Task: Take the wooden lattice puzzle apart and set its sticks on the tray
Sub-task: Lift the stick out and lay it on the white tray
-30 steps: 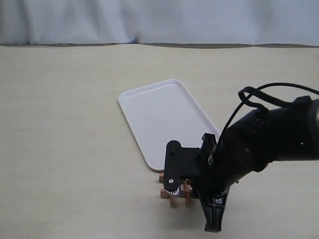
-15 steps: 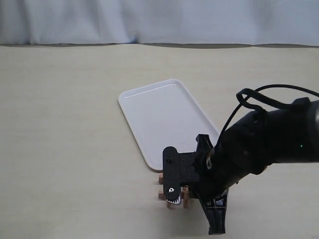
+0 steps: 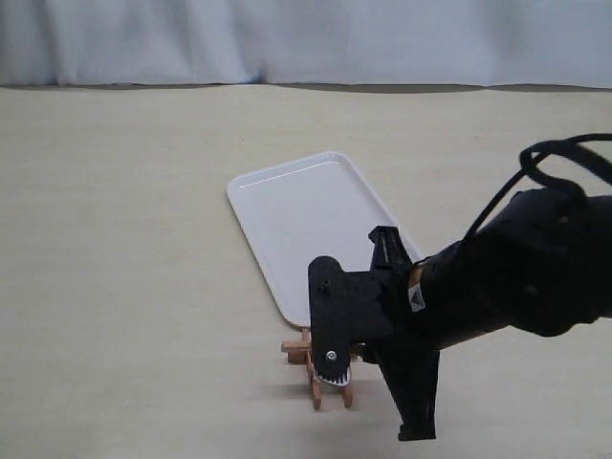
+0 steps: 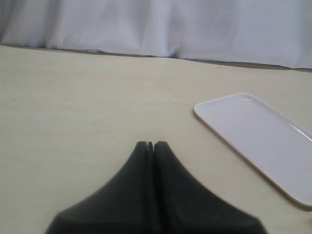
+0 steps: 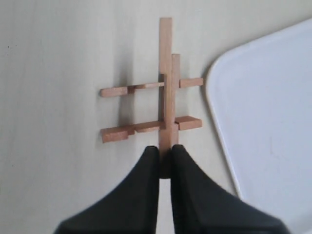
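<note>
Four sticks (image 5: 117, 132) are making up the wooden lattice puzzle (image 5: 168, 97), and in the right wrist view one is lifted free above the other three. Two cross sticks are running parallel. The other two are showing side by side across them, not touching, one poking out well past the other at the far end. Right gripper (image 5: 165, 157) is pinching the near end of the longer stick. Its fingers (image 5: 141, 190) are sitting nearly shut w/ just the stick's thin width between them. Cross-stick ends are reaching to just beside the rounded corner of the tray (image 5: 263, 122); touching or not, can't tell.

Exterior view: tray is lying diag. near the centre of the table (image 3: 124, 239), long axis running approx. 11 to 5 o'clock. Puzzle is sitting at 6 o'clock from the tray, just beside the rim of its near short end. Right arm (image 3: 516, 277) is reaching in from 3 o'clock. Its gripper is covering the puzzle's middle, so only stick ends are showing, at 9 and 6 o'clock of the gripper. Pale curtain (image 3: 287, 38) is hanging along the 12 o'clock edge.

Left gripper (image 4: 150, 145) is showing only in its own wrist view. Its fingers are pressing together tip to tip w/ nothing between them, and it's pointing over bare table, apart from the tray.
</note>
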You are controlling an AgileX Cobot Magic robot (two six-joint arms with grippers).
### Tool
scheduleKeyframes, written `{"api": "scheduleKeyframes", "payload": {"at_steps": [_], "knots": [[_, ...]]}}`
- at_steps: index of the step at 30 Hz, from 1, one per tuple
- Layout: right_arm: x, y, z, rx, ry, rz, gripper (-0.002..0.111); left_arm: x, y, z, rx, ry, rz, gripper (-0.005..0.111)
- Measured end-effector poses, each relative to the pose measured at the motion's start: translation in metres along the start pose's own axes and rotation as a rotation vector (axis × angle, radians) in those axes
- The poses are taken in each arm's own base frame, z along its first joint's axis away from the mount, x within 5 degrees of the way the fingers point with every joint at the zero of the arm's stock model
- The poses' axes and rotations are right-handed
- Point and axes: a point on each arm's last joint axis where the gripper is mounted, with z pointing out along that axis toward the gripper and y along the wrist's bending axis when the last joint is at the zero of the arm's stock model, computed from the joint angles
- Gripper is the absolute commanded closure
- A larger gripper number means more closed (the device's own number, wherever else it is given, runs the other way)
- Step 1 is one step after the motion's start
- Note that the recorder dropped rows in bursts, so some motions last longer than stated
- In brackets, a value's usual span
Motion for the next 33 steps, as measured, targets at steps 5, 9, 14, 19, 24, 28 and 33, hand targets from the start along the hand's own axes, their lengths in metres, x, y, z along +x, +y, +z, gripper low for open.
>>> {"api": "scheduleKeyframes", "payload": {"at_steps": [5,9,14,19,24,28,33], "knots": [[-0.003,-0.002,-0.027,0.073,-0.066,0.0,0.104,0.0,0.0,0.0,0.0,0.0,0.0,0.107],[-0.003,-0.011,-0.042,0.165,-0.138,0.072,0.104,0.0,0.0,0.0,0.0,0.0,0.0,0.107],[0.01,-0.029,-0.042,0.269,-0.193,0.259,0.104,0.0,0.0,0.0,0.0,0.0,0.0,0.107],[0.02,-0.045,-0.036,0.293,-0.208,0.481,0.104,0.0,0.0,0.0,0.0,0.0,0.0,0.107],[0.016,-0.075,-0.033,0.316,-0.243,0.675,0.104,0.0,0.0,0.0,0.0,0.0,0.0,0.107],[0.003,-0.1,-0.019,0.308,-0.275,0.816,0.104,0.0,0.0,0.0,0.0,0.0,0.0,0.107],[-0.005,-0.122,0.021,0.267,-0.244,0.917,0.102,0.0,0.0,0.0,0.0,0.0,0.0,0.107]]}}
